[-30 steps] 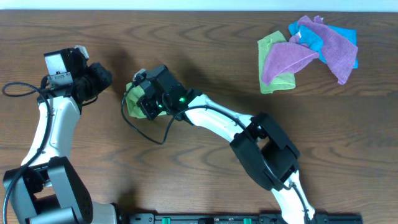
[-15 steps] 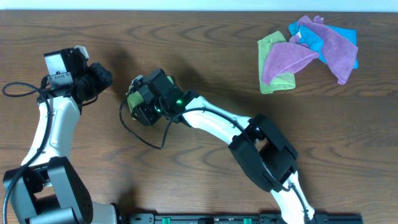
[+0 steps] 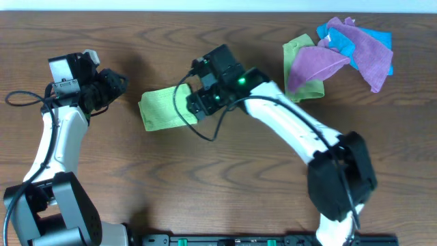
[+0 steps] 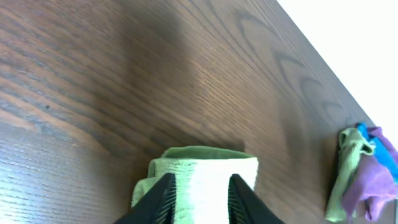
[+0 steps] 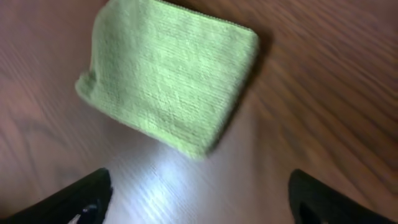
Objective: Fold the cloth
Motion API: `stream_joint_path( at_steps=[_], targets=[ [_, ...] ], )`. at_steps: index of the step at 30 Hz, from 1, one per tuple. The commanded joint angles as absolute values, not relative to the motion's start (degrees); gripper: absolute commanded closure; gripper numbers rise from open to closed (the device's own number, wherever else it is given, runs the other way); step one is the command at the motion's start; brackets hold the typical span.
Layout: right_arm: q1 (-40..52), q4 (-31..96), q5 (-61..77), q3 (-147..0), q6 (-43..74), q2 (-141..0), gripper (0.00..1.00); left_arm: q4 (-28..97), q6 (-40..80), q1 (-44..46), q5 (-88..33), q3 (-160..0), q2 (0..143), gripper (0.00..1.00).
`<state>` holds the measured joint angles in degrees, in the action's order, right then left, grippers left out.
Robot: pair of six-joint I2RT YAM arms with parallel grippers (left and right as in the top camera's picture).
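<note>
We find the green cloth (image 3: 162,108) lying lengthwise between our released right pincer (image 3: 196,102), nearer, and released left pincer (image 3: 113,84).

Your dark wood worktop (image 3: 225,184) carries one folded cloth and a loose heap of others.
The folded green cloth (image 3: 162,108) lies flat left of centre, a neat rectangle set slightly askew, with bare wood showing around it. Well apart from it, near the far right corner, you have the heap (image 3: 338,55). In it a second green cloth (image 3: 295,51) sits lowest on the wood, a purple cloth (image 3: 315,65) is draped over it, and a blue cloth (image 3: 341,44) and a larger purple cloth (image 3: 371,58) overlap beside them.
</note>
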<state>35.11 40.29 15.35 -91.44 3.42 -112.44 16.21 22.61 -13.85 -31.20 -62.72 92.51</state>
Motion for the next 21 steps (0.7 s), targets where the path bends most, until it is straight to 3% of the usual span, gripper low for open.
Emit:
stream_joint_path(
  at_steps=[1,8,15,21],
  targets=[
    [32.9,44.2,15.2,-92.2,-0.9,-108.2,0.01,16.7,23.4,-14.2,-33.4,-64.0,91.7,0.68],
    [25.0,54.7,15.2,-89.2,-7.8,-98.9,0.01,18.2,23.4,-14.2,-35.6,-64.0,91.7,0.64],
    [13.3,51.2,17.6,-73.2,-9.1,-83.9,0.01,22.8,23.4,-14.2,-36.2,-64.0,91.7,0.64],
    [7.7,47.0,18.4,-57.3,-7.6,-67.4,0.01,23.0,24.9,-12.9,-38.1,-64.0,91.7,0.55]
  ],
)
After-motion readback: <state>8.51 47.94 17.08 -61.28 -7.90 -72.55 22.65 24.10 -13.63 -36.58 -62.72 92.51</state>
